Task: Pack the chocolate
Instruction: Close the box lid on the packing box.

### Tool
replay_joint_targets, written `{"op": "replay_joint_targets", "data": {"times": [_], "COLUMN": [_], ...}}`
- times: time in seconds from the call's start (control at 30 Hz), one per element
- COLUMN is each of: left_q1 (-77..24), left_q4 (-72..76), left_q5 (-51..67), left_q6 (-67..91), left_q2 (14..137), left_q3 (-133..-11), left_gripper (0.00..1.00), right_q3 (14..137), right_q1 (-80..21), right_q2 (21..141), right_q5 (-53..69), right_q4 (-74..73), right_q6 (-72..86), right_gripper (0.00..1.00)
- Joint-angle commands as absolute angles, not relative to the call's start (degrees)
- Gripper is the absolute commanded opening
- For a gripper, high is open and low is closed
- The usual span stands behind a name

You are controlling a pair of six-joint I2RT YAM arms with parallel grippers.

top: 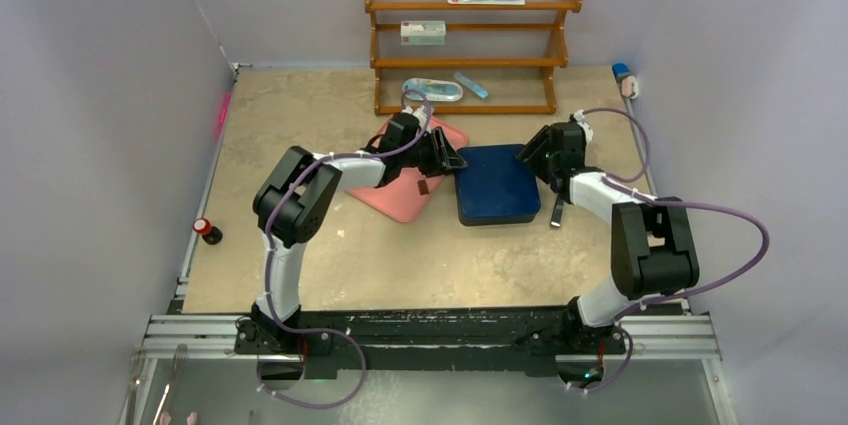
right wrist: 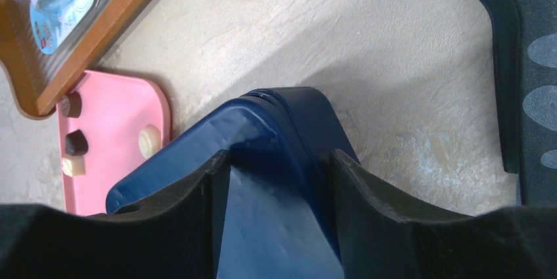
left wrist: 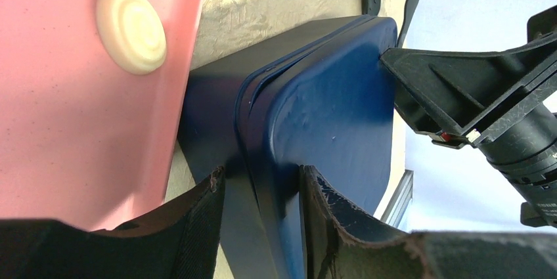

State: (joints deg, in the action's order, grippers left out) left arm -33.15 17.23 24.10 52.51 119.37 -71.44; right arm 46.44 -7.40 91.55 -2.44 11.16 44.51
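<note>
A dark blue box (top: 497, 183) lies mid-table with its lid on. My left gripper (top: 455, 160) comes at it from the left; in the left wrist view the gripper (left wrist: 261, 172) is shut on the box's (left wrist: 328, 115) left rim. My right gripper (top: 530, 155) is at the far right corner, its open jaws (right wrist: 277, 155) straddling the box (right wrist: 276, 121). A pink tray (top: 395, 195) lies left of the box. On it sit chocolate pieces: a brown one (top: 424, 186), a round cream one (left wrist: 131, 29), and brown (right wrist: 75, 142) and cream (right wrist: 149, 141) ones.
A wooden shelf rack (top: 470, 40) with packets stands at the back. A small red-capped object (top: 206, 230) sits near the left wall. A short dark item (top: 557, 213) lies by the box's right side. Walls close in left and right.
</note>
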Motion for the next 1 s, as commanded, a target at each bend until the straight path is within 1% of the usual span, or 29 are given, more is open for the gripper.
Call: {"op": "replay_joint_targets", "data": {"times": [0.0, 0.03, 0.13, 0.2, 0.23, 0.3, 0.33, 0.37, 0.43, 0.47, 0.77, 0.97], "left_q1": [-35.3, -35.3, -35.3, -35.3, -35.3, -35.3, -35.3, -35.3, -35.3, -35.3, -35.3, -35.3], "left_q4": [7.6, 7.5, 7.4, 7.1, 7.0, 6.7, 6.6, 6.4, 6.3, 6.2, 6.6, 7.3], "left_q5": [24.5, 24.6, 24.8, 24.9, 24.9, 24.9, 24.9, 24.9, 24.8, 24.8, 25.2, 25.7], "left_q6": [51.2, 51.3, 51.5, 51.5, 51.4, 51.4, 51.4, 51.4, 51.4, 51.4, 51.9, 52.2], "left_q2": [125.4, 125.4, 125.6, 125.7, 125.6, 125.8, 125.8, 125.9, 125.9, 125.9, 126.0, 125.1], "left_q3": [-70.4, -70.4, -70.4, -70.4, -70.4, -70.4, -70.4, -70.4, -70.4, -70.3, -69.8, -68.4], "left_gripper": [0.28, 0.27, 0.22, 0.18, 0.15, 0.08, 0.02, 0.0, 0.0, 0.0, 0.0, 0.0], "right_q3": [39.3, 38.8, 37.7, 37.1, 36.7, 36.5, 36.3, 36.2, 36.0, 35.9, 33.5, 30.3], "right_q1": [-11.2, -11.5, -12.6, -13.5, -13.8, -14.2, -14.2, -14.3, -14.6, -14.7, -15.3, -17.2], "right_q2": [97.1, 97.1, 97.4, 98.0, 98.5, 99.8, 100.3, 100.6, 100.8, 100.7, 98.7, 93.9], "right_q5": [5.3, 5.7, 6.6, 7.1, 7.4, 8.1, 8.3, 8.5, 8.4, 8.3, 8.5, 7.3], "right_q4": [-2.8, -2.5, -1.7, -1.0, -0.4, -0.2, -0.2, 1.3, 1.4, 1.4, 2.1, 1.6], "right_q6": [46.5, 46.9, 47.8, 48.4, 48.6, 49.0, 49.2, 49.4, 49.5, 49.5, 50.3, 51.9], "right_gripper": [0.53, 0.51, 0.42, 0.3, 0.27, 0.19, 0.14, 0.1, 0.01, 0.0, 0.0, 0.0]}}
